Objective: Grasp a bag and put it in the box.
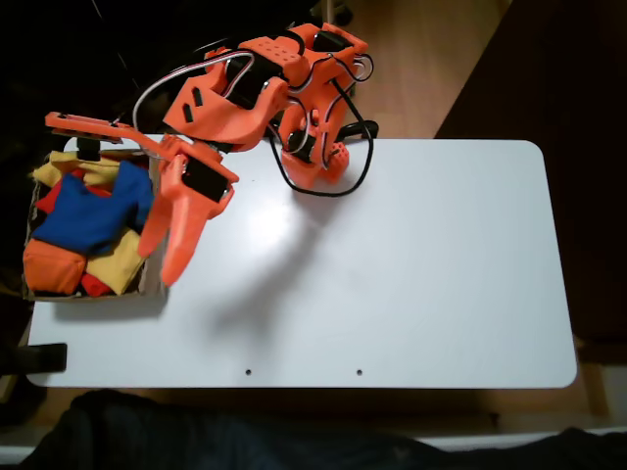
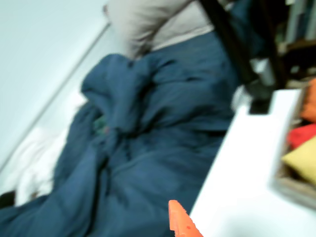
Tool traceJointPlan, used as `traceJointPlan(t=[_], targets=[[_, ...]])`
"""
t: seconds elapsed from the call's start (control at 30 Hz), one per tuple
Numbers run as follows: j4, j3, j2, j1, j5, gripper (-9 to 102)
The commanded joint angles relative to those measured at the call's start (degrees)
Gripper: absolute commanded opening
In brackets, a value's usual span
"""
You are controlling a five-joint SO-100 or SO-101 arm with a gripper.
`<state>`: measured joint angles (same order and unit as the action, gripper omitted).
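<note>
Fixed view showed the box [image 1: 29, 211] at the far left edge of the white table [image 1: 411, 284], crowded with beanbags: the blue bag [image 1: 93, 215] lay on top in the middle, draped over a yellow bag [image 1: 120, 262], with an orange bag [image 1: 54, 266] at the near left corner and a sliver of red bag [image 1: 96, 285] beneath. The orange arm [image 1: 255, 83] reached left from its base at the table's far edge, and the gripper [image 1: 157, 250] hung over the box's right wall, just beside the blue bag, its two fingers spread apart with nothing between them. Wrist view was blurred, catching a dark blue cloth [image 2: 148, 138] beyond the table, with one orange fingertip [image 2: 178, 221] at the bottom edge. The bag looked soft, light and slack, likely to sag and mould to the fingers rather than slip; a pinch across a plump corner or a bunched fold should hold best. No brand, label or writing could be read anywhere.
</note>
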<state>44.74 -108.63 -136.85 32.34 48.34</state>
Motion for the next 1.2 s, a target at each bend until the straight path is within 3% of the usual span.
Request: traceJointPlan(t=[0.0,0.13,0.47,0.67,1.17], targets=[[-2.64,-1.41,-3.16,-2.81,-0.18,69],[-7.73,-6.33,-6.33,-5.98,-0.62,69],[-23.82,-23.2,-14.33,-8.79,-17.49,69],[-23.82,-26.19,-18.19,-10.55,-29.27,69],[-12.66,-31.64,-27.33,-19.42,-34.72,69]])
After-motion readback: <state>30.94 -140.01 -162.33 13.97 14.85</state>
